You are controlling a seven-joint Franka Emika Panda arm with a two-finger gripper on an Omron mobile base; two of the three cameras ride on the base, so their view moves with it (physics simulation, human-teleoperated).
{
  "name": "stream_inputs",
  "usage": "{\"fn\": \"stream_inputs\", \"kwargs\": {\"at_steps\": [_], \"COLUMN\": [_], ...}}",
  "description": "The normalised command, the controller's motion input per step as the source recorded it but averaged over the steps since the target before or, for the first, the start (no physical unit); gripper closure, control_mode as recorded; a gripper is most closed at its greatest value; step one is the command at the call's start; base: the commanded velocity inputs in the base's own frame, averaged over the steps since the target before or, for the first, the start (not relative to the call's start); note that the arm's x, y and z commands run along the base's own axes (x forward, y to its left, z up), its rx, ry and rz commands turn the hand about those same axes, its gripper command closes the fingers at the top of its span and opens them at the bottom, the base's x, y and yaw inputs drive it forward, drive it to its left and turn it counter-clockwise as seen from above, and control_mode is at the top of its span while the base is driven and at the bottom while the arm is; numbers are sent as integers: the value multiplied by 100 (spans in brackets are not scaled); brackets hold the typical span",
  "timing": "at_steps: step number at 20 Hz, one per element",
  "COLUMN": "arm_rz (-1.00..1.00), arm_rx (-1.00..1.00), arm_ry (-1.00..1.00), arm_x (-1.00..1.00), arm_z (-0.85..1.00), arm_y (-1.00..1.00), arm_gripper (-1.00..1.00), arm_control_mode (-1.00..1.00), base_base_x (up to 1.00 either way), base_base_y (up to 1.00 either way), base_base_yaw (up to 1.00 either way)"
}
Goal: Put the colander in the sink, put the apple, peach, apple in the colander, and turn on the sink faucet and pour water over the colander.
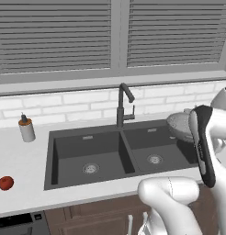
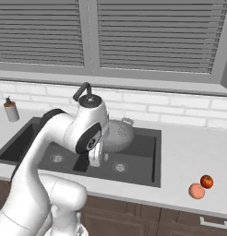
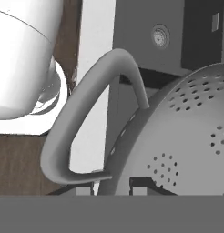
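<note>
Dull brushed metal on the colander (image 3: 186, 136), perforated wall smooth and silvery, its loop handle (image 3: 82, 123) the same matt grey. The sink (image 1: 105, 156) looks a matt charcoal composite with shiny steel drains, the sink faucet (image 1: 122, 105) dark satin metal. Countertop (image 2: 194, 147) reads smooth pale stone, cabinet fronts (image 1: 101, 218) brown wood

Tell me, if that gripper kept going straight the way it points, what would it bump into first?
The colander itself. The gripper is at the colander's rim by a loop handle, so the bowl wall is already right in front of it. Beyond that lies the sink, though depth is hard to judge.
</note>
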Motion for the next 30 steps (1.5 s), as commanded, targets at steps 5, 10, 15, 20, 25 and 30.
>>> {"fn": "stream_inputs", "kwargs": {"at_steps": [5, 10, 15, 20, 25, 30], "arm_rz": [23, 24, 26, 16, 5, -7], "arm_rx": [-15, -12, -4, 0, 0, 0], "arm_ry": [0, 1, 0, 10, 17, 19], "arm_x": [-15, -4, 14, 46, 69, 58], "arm_z": [2, 0, 8, 4, -5, -28], "arm_y": [100, 100, 100, 95, 73, 63], "arm_gripper": [100, 100, 100, 100, 100, 100], "arm_control_mode": [-100, -100, -100, -100, -100, -100], "base_base_x": [0, 0, 0, 0, 0, 0], "base_base_y": [0, 0, 0, 0, 0, 0], "base_base_yaw": [0, 0, 0, 0, 0, 0]}}
